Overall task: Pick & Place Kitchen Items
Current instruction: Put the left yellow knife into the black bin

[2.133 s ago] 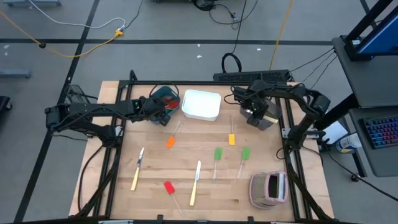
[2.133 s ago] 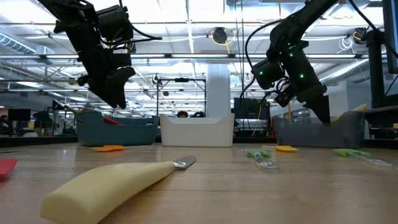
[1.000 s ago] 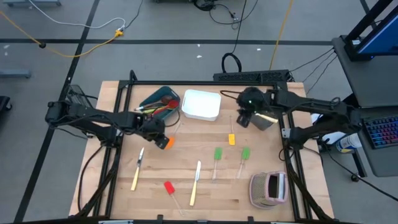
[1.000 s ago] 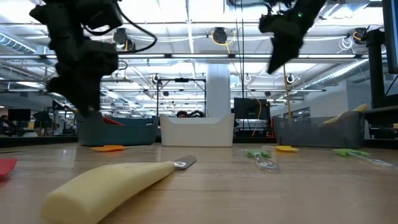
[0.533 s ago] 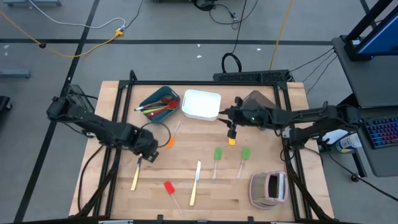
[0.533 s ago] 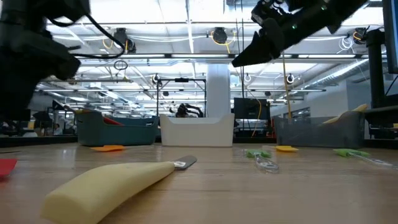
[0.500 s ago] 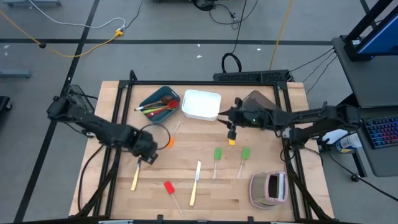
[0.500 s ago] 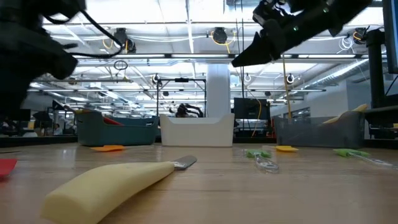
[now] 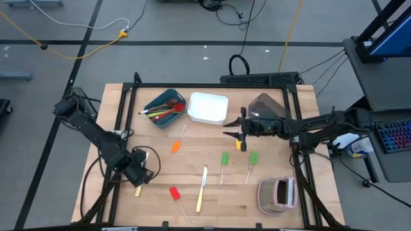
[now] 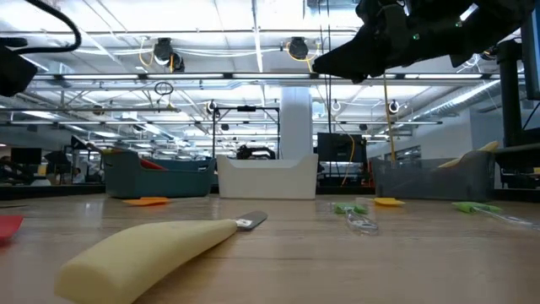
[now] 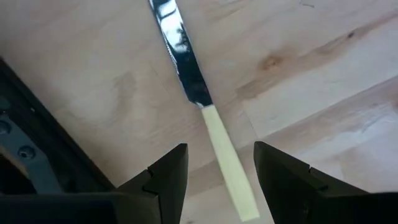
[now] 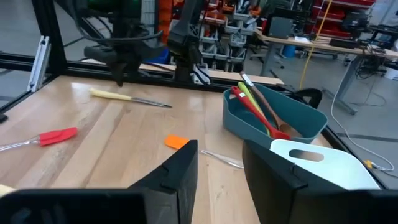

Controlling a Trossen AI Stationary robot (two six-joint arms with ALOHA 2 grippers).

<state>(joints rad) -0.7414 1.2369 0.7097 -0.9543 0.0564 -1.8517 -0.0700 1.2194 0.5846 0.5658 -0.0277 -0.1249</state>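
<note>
My left gripper (image 9: 140, 174) points down, open, over the pale-handled knife (image 11: 186, 68) near the table's left edge. Its fingers stand on either side of the knife's handle (image 11: 229, 163), clear of it. My right gripper (image 9: 230, 133) reaches out level toward the table's left, open and empty (image 12: 221, 158), above the yellow spatula (image 9: 239, 145). On the wood lie an orange spatula (image 9: 175, 146), two green spatulas (image 9: 225, 158), a red spatula (image 9: 173, 192) and a second knife (image 9: 201, 186). Red, green and wooden utensils rest in the teal bin (image 9: 154, 110).
A white bin (image 9: 207, 108) and a brown bin (image 9: 266, 106) stand beside the teal one along the far edge. A pink-grey striped object (image 9: 277, 194) sits at the near right corner. The black frame rail (image 9: 119, 138) runs close to my left arm.
My left gripper has swung from over the teal bin toward the table's near left and turned about, ending over the left knife. My right gripper has left the brown bin, moved toward the table's left, risen, and tipped from pointing down to level.
</note>
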